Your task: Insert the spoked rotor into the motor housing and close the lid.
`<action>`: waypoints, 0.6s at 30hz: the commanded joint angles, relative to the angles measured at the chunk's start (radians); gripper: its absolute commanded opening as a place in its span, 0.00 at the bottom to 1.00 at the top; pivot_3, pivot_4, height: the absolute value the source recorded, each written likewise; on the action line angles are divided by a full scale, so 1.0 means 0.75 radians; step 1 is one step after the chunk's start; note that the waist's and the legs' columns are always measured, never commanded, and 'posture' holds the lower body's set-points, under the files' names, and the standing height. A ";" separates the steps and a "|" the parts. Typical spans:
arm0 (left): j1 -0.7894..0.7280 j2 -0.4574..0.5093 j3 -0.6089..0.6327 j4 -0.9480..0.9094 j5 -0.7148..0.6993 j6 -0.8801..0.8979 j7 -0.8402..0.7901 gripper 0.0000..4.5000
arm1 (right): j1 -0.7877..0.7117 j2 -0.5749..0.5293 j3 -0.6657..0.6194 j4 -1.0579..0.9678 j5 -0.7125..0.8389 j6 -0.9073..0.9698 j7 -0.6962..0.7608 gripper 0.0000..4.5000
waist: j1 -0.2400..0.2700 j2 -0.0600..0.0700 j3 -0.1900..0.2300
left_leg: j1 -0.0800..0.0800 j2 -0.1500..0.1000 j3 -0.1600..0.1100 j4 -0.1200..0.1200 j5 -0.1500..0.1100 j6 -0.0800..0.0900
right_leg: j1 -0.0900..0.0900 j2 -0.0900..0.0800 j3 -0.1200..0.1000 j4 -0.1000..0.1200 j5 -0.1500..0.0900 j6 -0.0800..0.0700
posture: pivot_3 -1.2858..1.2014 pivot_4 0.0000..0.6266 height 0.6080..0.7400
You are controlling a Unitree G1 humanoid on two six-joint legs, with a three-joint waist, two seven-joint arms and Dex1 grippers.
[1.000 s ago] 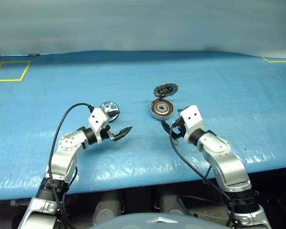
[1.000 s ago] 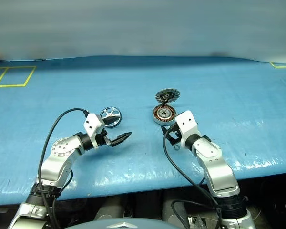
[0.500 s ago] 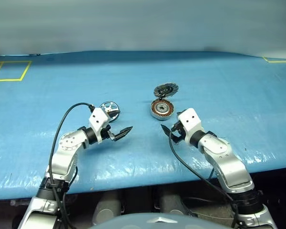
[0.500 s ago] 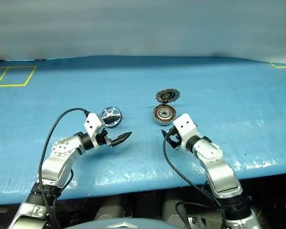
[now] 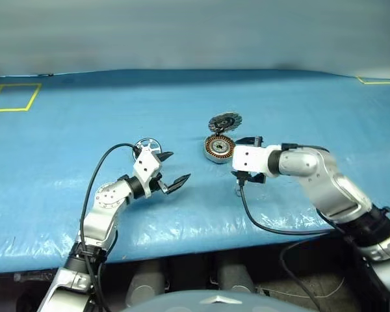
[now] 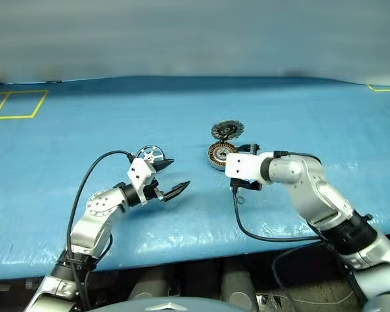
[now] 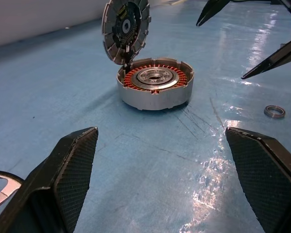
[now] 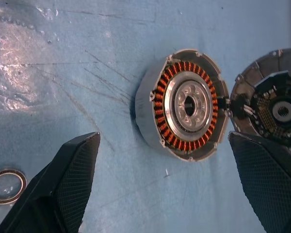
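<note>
The motor housing [image 5: 220,149] sits mid-table with copper windings showing [image 8: 186,107]. Its ribbed lid [image 5: 225,121] stands open at the far edge, hinged to the casing [image 7: 126,26]. The spoked rotor [image 5: 145,143] lies flat to the housing's left, partly hidden behind my left wrist. My left gripper [image 5: 174,170] is open just in front of the rotor, pointing level toward the housing, with nothing between its fingers [image 7: 72,165]. My right gripper [image 8: 162,145] hovers open close to the housing's right side, tilted down toward it and holding nothing.
A small loose metal ring [image 8: 7,185] lies on the blue table cover [image 5: 299,110] just in front of my right gripper. Yellow tape marks sit at the far left [image 5: 13,96] and far right [image 5: 380,81]. The table's front edge runs near my arms.
My right arm swung its elbow out to the right and rolled its wrist, so the gripper now faces the housing from the right. My left gripper shifted slightly toward the housing.
</note>
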 commanded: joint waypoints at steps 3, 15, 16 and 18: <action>0.047 0.009 0.017 -0.066 -0.019 -0.045 -0.007 1.00 | -0.217 0.107 0.102 0.268 -0.124 -0.136 0.095 0.99 | -0.002 0.000 0.000 | -0.001 -0.001 0.003 0.000 0.002 -0.003 | 0.000 -0.001 0.001 -0.002 0.001 0.000 | 0.52 0.24 1.00; 0.080 0.002 0.028 -0.085 -0.034 -0.066 -0.019 1.00 | -0.362 0.242 0.162 0.591 -0.245 -0.299 0.215 0.99 | 0.004 0.000 0.000 | -0.001 -0.001 0.004 0.002 0.002 -0.003 | 0.000 -0.002 -0.001 -0.001 0.001 0.001 | 0.52 0.24 1.00; 0.080 0.004 0.031 -0.086 -0.036 -0.067 -0.020 1.00 | -0.362 0.245 0.162 0.601 -0.253 -0.306 0.223 0.99 | 0.003 0.000 0.000 | -0.001 -0.001 0.004 0.002 0.002 -0.003 | 0.000 -0.002 -0.001 -0.001 0.001 0.001 | 0.52 0.24 1.00; 0.091 0.002 0.031 -0.087 -0.035 -0.075 -0.019 1.00 | -0.358 0.250 0.159 0.616 -0.264 -0.319 0.235 0.99 | -0.002 0.000 0.000 | 0.000 -0.001 0.004 0.002 0.002 -0.003 | 0.001 -0.003 -0.001 -0.001 0.001 0.001 | 0.52 0.24 1.00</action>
